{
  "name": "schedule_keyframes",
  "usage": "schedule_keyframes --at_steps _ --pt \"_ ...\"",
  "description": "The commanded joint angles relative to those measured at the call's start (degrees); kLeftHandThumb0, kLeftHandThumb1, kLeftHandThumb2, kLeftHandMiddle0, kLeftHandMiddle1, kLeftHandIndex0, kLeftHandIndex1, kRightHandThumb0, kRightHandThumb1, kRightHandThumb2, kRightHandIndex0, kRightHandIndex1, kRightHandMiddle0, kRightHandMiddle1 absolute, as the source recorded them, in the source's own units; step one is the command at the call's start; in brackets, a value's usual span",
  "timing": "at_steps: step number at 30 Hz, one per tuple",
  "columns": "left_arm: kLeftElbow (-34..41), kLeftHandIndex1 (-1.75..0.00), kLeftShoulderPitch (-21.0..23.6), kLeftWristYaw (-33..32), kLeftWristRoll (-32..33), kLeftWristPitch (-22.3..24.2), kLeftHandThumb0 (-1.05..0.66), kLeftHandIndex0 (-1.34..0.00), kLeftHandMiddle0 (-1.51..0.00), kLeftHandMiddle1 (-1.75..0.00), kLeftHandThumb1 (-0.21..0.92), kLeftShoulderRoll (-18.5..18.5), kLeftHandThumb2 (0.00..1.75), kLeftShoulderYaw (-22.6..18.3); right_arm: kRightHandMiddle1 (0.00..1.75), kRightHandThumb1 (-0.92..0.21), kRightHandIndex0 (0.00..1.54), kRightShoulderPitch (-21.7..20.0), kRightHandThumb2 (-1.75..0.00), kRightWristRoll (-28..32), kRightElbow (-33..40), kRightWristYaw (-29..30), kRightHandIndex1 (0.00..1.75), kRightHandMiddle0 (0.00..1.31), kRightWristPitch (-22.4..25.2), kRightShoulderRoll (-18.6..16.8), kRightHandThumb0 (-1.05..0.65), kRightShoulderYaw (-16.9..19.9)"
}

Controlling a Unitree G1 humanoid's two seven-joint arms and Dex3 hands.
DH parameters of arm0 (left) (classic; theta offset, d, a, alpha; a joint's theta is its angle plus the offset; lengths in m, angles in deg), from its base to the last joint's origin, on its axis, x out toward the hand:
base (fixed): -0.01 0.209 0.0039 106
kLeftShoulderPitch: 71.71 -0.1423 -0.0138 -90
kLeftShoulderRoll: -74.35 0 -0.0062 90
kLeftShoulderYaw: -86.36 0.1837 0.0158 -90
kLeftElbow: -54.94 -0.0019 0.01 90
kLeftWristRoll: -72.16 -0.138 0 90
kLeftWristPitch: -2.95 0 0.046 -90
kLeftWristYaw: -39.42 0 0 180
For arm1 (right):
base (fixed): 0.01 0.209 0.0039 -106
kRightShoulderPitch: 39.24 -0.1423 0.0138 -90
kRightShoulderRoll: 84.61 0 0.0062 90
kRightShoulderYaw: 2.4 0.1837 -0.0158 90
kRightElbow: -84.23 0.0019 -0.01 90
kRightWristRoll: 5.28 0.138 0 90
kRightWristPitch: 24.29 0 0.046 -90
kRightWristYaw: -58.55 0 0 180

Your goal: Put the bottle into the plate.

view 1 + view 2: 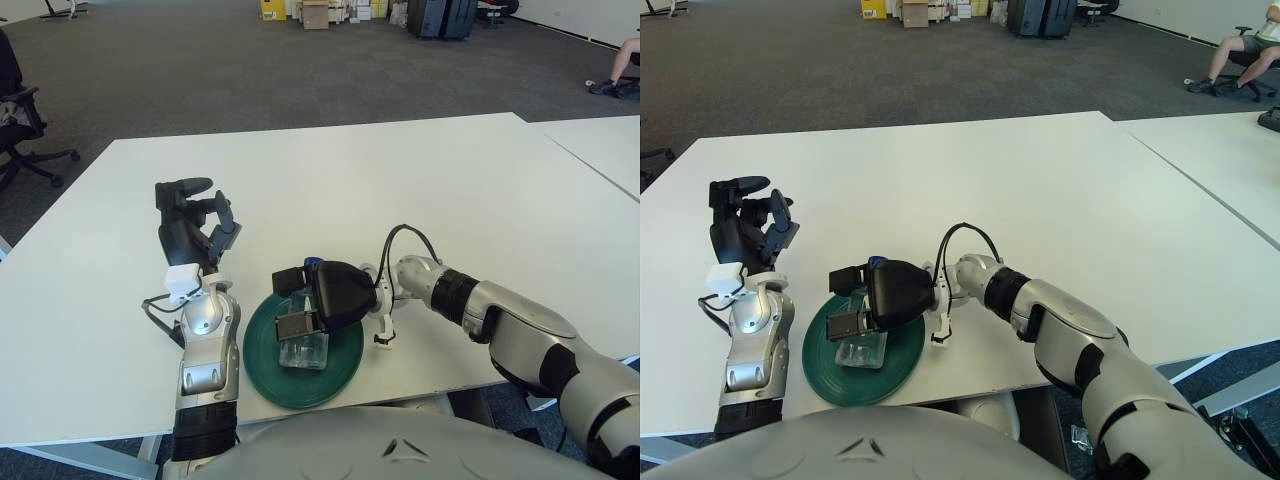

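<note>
The right robot hand (pixel 322 297) hangs over the green plate (pixel 262 365), which sits close to the near edge of the white bench (pixel 330 180), slightly left of its middle. Its dark fingers are curled around a clear bottle (pixel 303 347) with a blue cap (pixel 313 263); the cap peeks out at the far side of the palm, and the transparent body shows below the fingers, lying low across the plate's inner surface. Whether the bottle already touches the plate or is held just above it cannot be told from these views, since the hand covers most of it.

The left robot hand (pixel 195 225) shows beyond the plate and to its left, over the left part of the bench, raised with its fingers loosely spread and holding nothing. It takes no part in the work.

By the look of things, the placing step is in hand and nearly finished: the bottle is inside the plate's rim, and only the release remains. The next move calls for settling the bottle fully onto the plate, then spreading the fingers gently so the round, light body does not roll towards the rim or get dragged along. After that, the right robot hand should lift clear without clipping the cap or nudging the plate towards the near edge.
</note>
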Motion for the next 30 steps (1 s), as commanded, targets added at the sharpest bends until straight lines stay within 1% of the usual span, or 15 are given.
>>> schedule_keyframes --at_steps 1,14,23,30 --pt "0.1 -1.75 1.3 -0.3 -0.4 -0.4 -0.38 -0.3 -0.37 -1.62 0.75 1.1 0.76 -0.1 1.75 -0.41 0.86 -1.9 -1.19 -0.6 -1.4 1.7 1.75 0.53 1.4 -0.2 -0.45 -0.8" --pt "0.1 -1.75 1.1 -0.2 -0.1 -0.8 -0.38 -0.3 -0.36 -1.61 0.74 1.2 0.76 -0.1 1.75 -0.42 0.85 -2.5 -1.18 -0.9 -4.9 3.8 1.75 0.53 2.9 -1.9 -0.45 -3.7" --pt "0.0 -1.75 1.2 -0.2 -0.1 -1.0 -0.38 -0.3 -0.36 -1.62 0.75 1.1 0.76 -0.2 1.75 -0.41 0.82 -3.0 -1.18 -0.8 -5.1 4.2 1.75 0.53 3.6 -1.9 -0.44 -4.4" --pt "-0.1 -1.75 1.3 -0.2 0.0 -1.0 -0.38 -0.3 -0.37 -1.62 0.75 1.2 0.76 -0.2 1.75 -0.41 0.77 -3.5 -1.2 -0.9 -4.5 3.0 1.75 0.54 3.5 -1.6 -0.45 -4.9"
